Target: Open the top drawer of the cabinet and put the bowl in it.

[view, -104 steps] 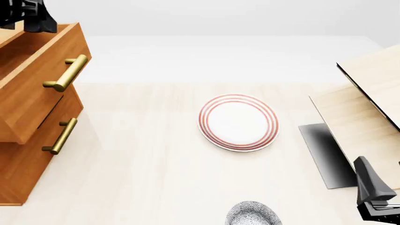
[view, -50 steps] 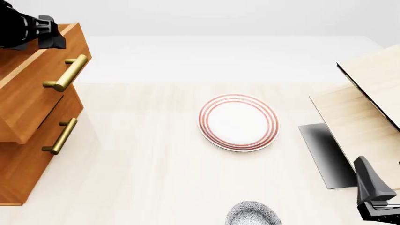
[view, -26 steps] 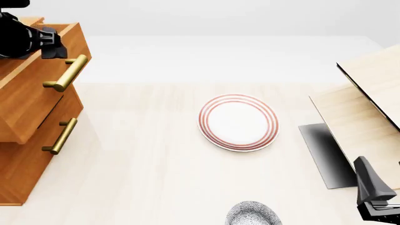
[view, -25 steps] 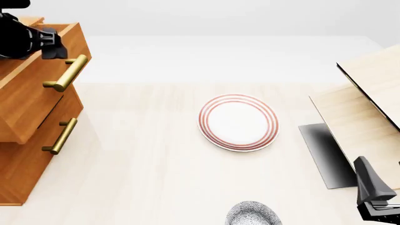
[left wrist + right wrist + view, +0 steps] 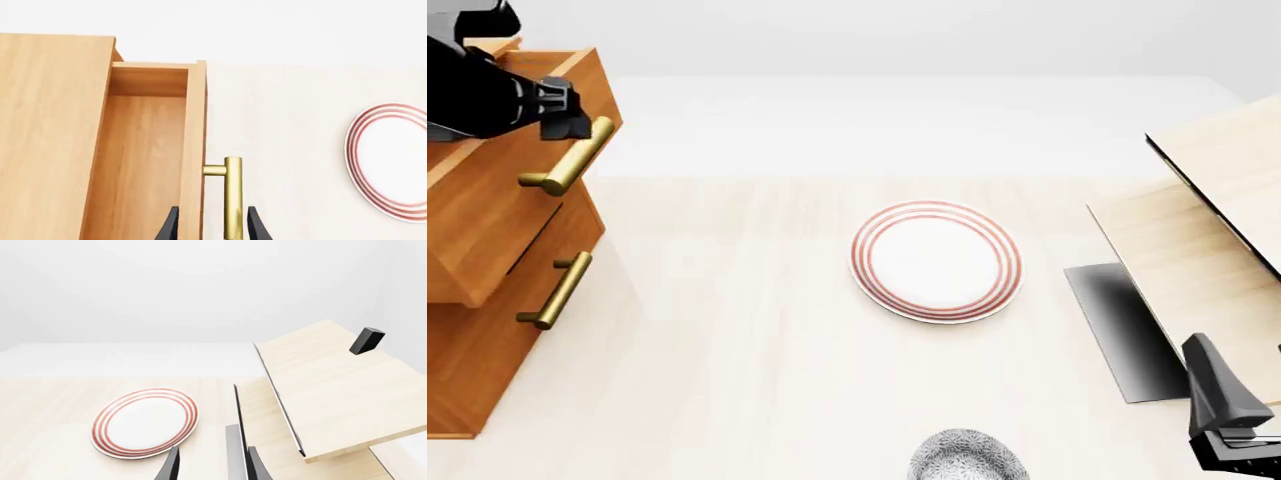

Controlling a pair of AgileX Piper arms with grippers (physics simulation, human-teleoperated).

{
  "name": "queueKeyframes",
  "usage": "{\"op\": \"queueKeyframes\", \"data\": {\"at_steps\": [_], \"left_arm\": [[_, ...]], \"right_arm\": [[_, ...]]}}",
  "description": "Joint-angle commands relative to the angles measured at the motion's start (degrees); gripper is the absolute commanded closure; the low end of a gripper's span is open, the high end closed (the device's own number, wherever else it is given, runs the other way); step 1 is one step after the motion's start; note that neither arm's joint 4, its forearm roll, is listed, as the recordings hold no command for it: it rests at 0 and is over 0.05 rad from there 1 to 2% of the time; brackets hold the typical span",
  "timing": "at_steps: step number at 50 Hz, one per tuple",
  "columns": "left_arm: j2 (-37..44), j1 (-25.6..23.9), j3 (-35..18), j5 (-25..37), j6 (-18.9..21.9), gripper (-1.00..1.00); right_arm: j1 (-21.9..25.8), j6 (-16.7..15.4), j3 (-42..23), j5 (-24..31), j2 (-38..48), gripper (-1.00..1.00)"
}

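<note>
The orange-brown cabinet (image 5: 481,340) stands at the left. Its top drawer (image 5: 494,220) is pulled out, and its bare wood inside (image 5: 143,160) holds nothing. My left gripper (image 5: 571,112) is open and hovers over the upper end of the drawer's brass handle (image 5: 567,155). In the left wrist view the gripper (image 5: 213,227) has the handle (image 5: 232,200) and the drawer's front board between its fingers. The speckled bowl (image 5: 968,458) sits on the table at the near edge, cut off by the frame. My right gripper (image 5: 1228,440) is open and empty at the near right, and it also shows in the right wrist view (image 5: 212,465).
A white plate with red rings (image 5: 936,261) lies mid-table. A pale wood panel structure (image 5: 1214,230) stands at the right with a dark grey slab (image 5: 1121,330) at its foot and a small black block (image 5: 367,340) on top. The second drawer's handle (image 5: 557,290) juts out below.
My left gripper has moved right and down, from over the back of the open drawer to its handle. The drawer, the bowl and the right arm have not moved.
</note>
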Motion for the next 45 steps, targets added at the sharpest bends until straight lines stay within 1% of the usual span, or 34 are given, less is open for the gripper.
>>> {"op": "queueKeyframes", "data": {"at_steps": [1,15,23,45], "left_arm": [[0.16,-2.84,0.11,0.13,-0.39,-1.00],[0.04,-4.80,0.06,0.48,0.06,-1.00],[0.42,-5.92,0.02,0.38,-0.72,-1.00],[1.28,-8.73,-0.99,0.64,-1.33,-1.00]], "right_arm": [[-0.02,-0.02,0.03,-0.02,-0.06,-1.00],[-0.02,-0.02,0.03,-0.01,-0.04,-1.00],[-0.01,-0.01,0.03,-0.02,-0.04,-1.00],[-0.02,-0.01,0.03,-0.01,-0.02,-1.00]]}}
